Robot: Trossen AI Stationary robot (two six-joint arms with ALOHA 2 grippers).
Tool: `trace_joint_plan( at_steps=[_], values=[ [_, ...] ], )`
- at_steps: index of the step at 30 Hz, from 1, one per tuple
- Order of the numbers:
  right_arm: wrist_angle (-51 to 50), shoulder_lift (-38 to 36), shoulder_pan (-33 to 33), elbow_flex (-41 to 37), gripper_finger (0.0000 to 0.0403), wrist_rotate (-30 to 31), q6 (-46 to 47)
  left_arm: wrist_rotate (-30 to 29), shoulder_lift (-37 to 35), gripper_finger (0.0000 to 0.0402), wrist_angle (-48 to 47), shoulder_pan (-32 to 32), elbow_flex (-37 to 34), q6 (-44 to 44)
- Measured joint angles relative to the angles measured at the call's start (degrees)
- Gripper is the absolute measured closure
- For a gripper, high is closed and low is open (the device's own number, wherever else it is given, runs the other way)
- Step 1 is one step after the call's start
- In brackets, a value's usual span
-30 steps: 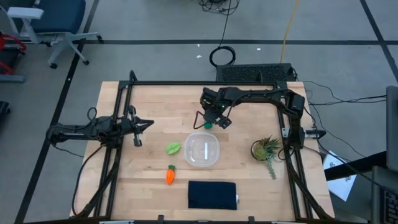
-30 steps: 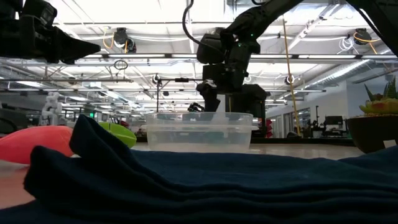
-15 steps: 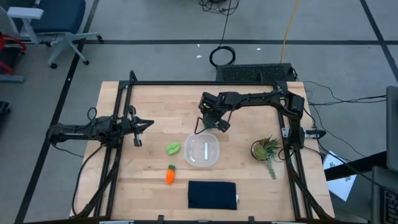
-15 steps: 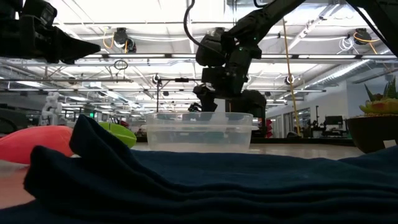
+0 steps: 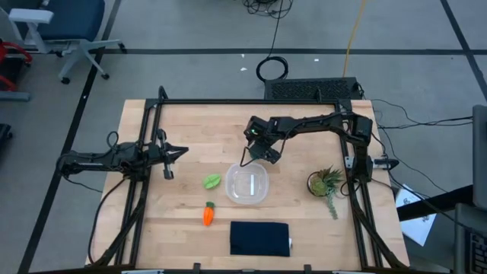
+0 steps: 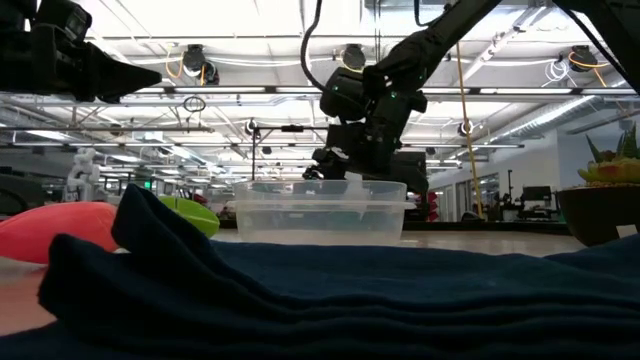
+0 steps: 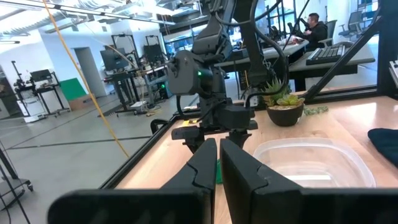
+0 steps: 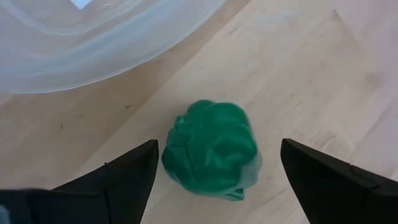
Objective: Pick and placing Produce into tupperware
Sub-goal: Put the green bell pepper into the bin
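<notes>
The dark green round piece (image 8: 211,152) lies on the wooden table just beyond the far rim of the clear tupperware (image 5: 231,185). My right gripper (image 8: 219,149) is open and hangs over it, one finger on either side, touching nothing. In the high view my right gripper (image 5: 259,151) covers the piece. The leafy yellow-green piece (image 5: 212,181) lies left of the tupperware, and the orange carrot (image 5: 208,215) lies nearer the near edge. My left gripper (image 5: 181,151) is shut and waits at the table's left.
A dark navy cloth (image 5: 259,237) lies flat at the near edge and fills the low view's foreground. A spiky potted plant (image 5: 326,183) stands right of the tupperware. The black frame rails (image 5: 228,102) run along the far, left and right sides.
My right gripper has come down and moved a little toward the near edge. It now stands over the dark green piece, which showed beside it in the high view a second ago and is now covered by it.
</notes>
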Motion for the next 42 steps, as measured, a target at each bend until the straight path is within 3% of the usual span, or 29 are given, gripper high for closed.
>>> trace_joint_plan(
  at_steps=[21,38,42],
  values=[
    [2.13,1.82,1.45,-0.09,0.0078,-0.28,1.54,0.0,0.02,0.0376,0.0,0.0,0.0,0.01],
    [1.66,1.9,1.53,-0.15,0.0193,-0.34,4.51,0.02,0.02,0.0376,-0.09,0.0,0.0,-0.29],
    [1.64,1.9,1.58,-0.15,0.0204,1.38,4.5,0.02,0.02,0.0376,-0.07,0.0,0.0,-0.48]
  ],
)
